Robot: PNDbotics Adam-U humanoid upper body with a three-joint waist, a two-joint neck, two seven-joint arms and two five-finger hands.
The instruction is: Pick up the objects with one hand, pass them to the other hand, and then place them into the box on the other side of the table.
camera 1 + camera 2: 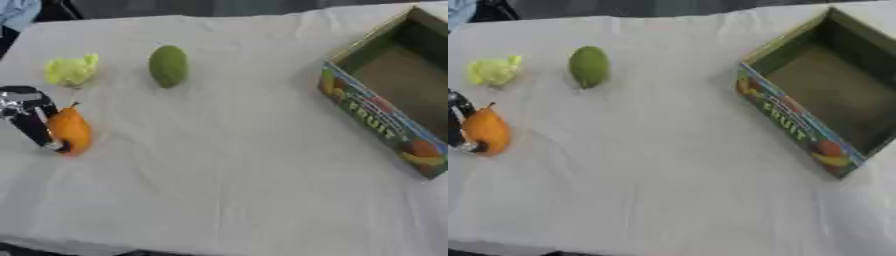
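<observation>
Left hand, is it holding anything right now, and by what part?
The left hand is at the left side of the orange pear, fingers against it. Whether they actually close round it cannot be told. The right hand is out of view.

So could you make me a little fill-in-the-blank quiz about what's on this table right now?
1. The robot's left hand is beside the ____ pear-shaped fruit.
2. The word printed on the side of the box is ____.
3. Inside, the box holds ____.
4. The oval green fruit lies to the ____ of the pale yellow-green item.

Missing words: orange; FRUIT; nothing; right
</observation>
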